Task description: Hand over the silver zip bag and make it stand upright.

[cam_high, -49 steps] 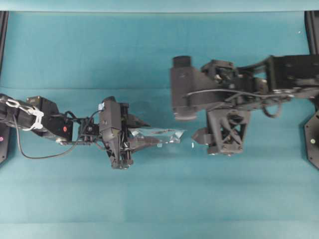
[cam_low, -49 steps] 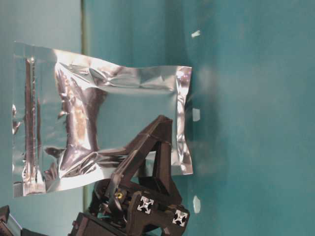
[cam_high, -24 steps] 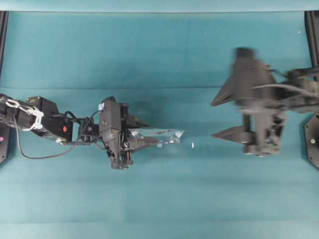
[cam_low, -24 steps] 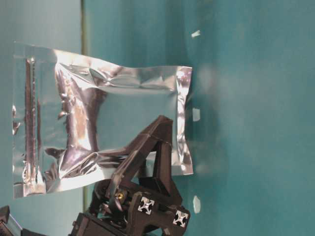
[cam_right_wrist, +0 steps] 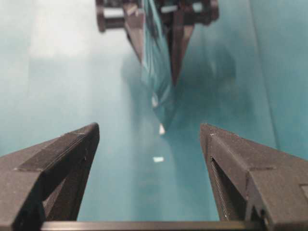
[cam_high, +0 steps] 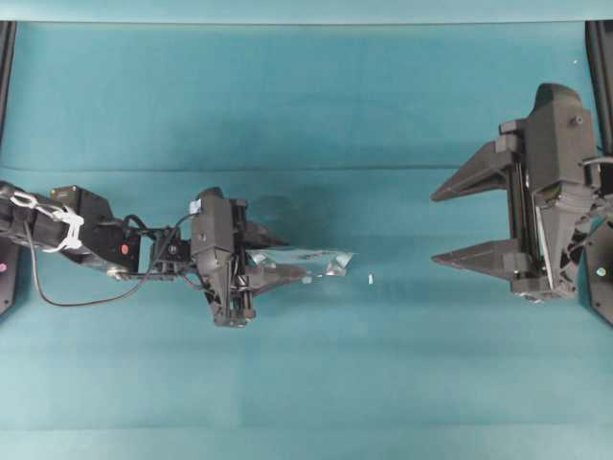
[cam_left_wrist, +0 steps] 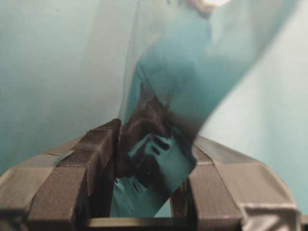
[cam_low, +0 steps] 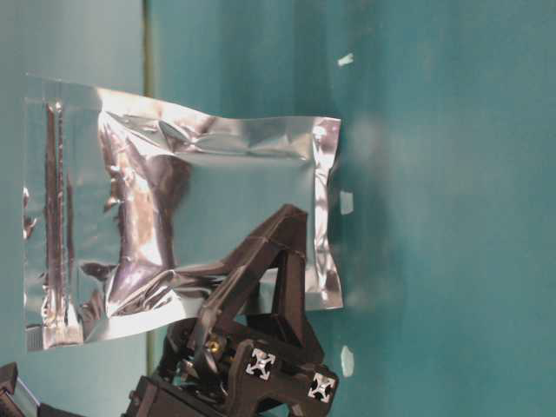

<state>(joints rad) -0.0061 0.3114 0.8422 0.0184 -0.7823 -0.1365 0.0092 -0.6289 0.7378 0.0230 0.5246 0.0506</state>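
The silver zip bag [cam_high: 321, 261] is a crinkled foil pouch held on edge over the teal table. It fills much of the left half of the table-level view [cam_low: 174, 208]. My left gripper [cam_high: 287, 259] is shut on one end of it. The left wrist view shows the foil [cam_left_wrist: 163, 91] pinched between the left gripper [cam_left_wrist: 150, 168] pads. My right gripper [cam_high: 436, 228] is open wide and empty at the far right, well apart from the bag. In the right wrist view the right gripper [cam_right_wrist: 150, 139] faces the bag [cam_right_wrist: 156, 72] from a distance. I cannot tell whether the bag's lower edge touches the table.
A tiny white speck [cam_high: 370, 279] lies on the table just right of the bag, also in the right wrist view [cam_right_wrist: 158, 159]. The teal table [cam_high: 306, 383] has dark frame posts at its left and right edges.
My right gripper has pulled back from near the bag to the far right, turning so both open fingers point left. The left gripper and bag have stayed in place.
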